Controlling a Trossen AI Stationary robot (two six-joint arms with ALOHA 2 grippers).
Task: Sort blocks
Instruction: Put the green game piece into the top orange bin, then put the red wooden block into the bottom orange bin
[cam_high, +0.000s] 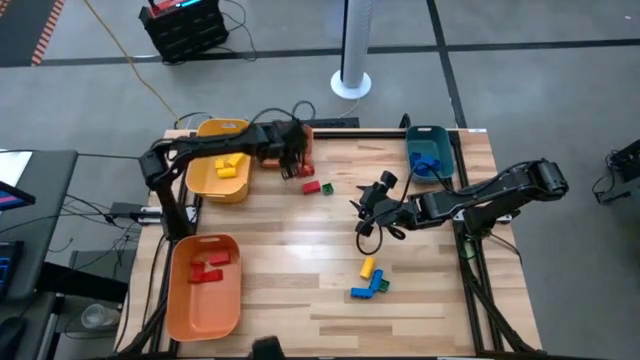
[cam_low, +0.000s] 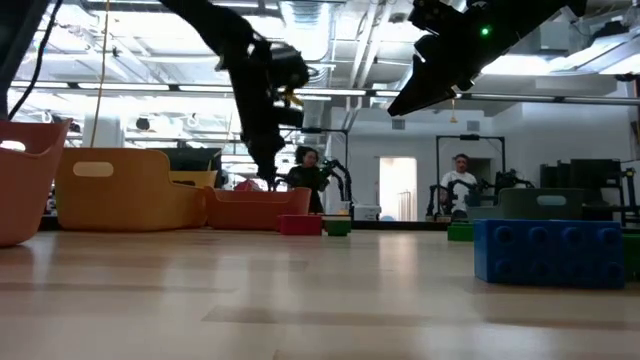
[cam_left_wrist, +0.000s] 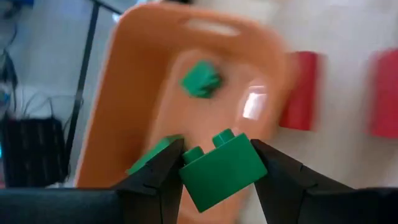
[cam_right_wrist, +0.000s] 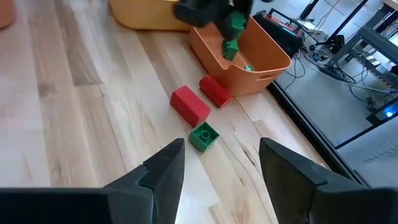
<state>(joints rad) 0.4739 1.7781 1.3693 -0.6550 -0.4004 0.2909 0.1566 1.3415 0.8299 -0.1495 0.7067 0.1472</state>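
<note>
Green block (cam_left_wrist: 221, 167) sits between left claw (cam_left_wrist: 217, 177) fingers, over small orange bin (cam_left_wrist: 149, 81) with other green blocks inside; grip looks pinched or just loosening, can't tell. Light, stiff, slick plastic; hold flat sides. Right claw (cam_right_wrist: 217, 171) open, empty, above worktop (cam_high: 300, 300). Bin's near end cut off

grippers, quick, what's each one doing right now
Left gripper: shut on a green block above the small orange bin.
Right gripper: open, holding nothing.
</note>
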